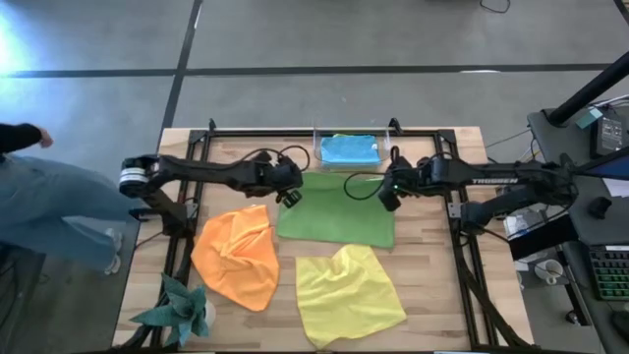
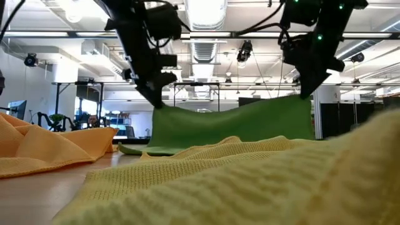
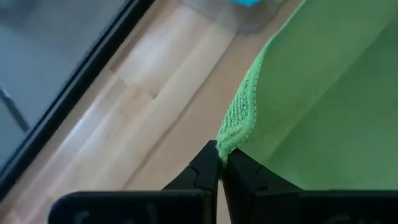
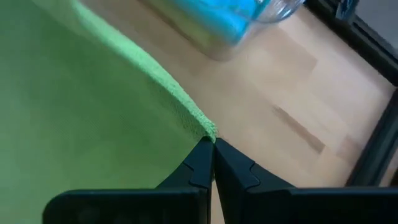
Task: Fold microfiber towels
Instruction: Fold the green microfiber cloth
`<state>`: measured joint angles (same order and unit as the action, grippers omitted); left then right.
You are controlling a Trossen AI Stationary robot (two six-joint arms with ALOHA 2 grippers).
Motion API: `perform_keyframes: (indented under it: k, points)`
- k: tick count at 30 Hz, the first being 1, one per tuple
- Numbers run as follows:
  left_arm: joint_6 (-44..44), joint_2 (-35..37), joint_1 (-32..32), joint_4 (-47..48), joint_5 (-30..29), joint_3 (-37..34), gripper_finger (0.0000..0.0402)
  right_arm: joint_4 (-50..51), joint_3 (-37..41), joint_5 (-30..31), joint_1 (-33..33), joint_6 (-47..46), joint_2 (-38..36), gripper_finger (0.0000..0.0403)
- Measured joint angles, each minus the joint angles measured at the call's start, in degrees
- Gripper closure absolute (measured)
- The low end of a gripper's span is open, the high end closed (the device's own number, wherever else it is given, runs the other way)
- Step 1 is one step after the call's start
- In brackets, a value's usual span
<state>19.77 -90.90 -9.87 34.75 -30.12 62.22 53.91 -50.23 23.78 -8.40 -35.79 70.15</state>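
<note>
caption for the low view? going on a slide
Left gripper and right gripper, each shut on a corner, hold the green towel off the table behind the orange towel and yellow towel.

blue towel [image 3: 249, 2] beyond the left gripper [image 3: 220, 163] is cut off by the frame edge; past the right gripper [image 4: 211, 149] it's blurred inside a clear container [image 4: 273, 12].

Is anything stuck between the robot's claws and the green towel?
No. The left gripper and the right gripper each pinch a corner of the green towel directly, with nothing between.
</note>
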Motion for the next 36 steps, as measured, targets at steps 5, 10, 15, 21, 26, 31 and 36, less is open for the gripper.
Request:
perform_keyframes:
  k: [5,10,15,21,26,31,36]
  points:
    - [-3.7,-0.2,0.0,1.2,3.4,-0.3,0.0402,-0.3,1.4,-6.9,1.2,0.9,-0.1,0.0394]
    - [-4.1,1.4,0.2,1.8,9.4,-0.3,0.0402,-1.5,2.2,-12.5,4.6,0.0,0.1,0.0394]
    - [-6.6,1.5,0.3,2.0,24.1,-0.5,0.0402,-6.5,4.7,-15.0,8.3,-3.0,0.2,0.0394]
    - [-7.2,1.3,1.2,2.1,28.1,-2.1,0.0402,-8.1,6.6,-15.0,11.2,-4.0,0.2,0.0394]
    - [-10.2,1.3,2.0,2.3,28.3,-4.7,0.0402,-8.8,8.4,-15.0,13.0,-2.8,0.2,0.0394]
    - [-14.5,1.3,2.8,1.8,28.3,-6.6,0.0402,-12.0,11.3,-17.2,14.0,-2.8,0.2,0.0394]
    - [-16.1,1.3,2.9,1.2,28.5,-7.7,0.0402,-13.0,12.9,-18.2,14.0,-3.0,0.2,0.0394]
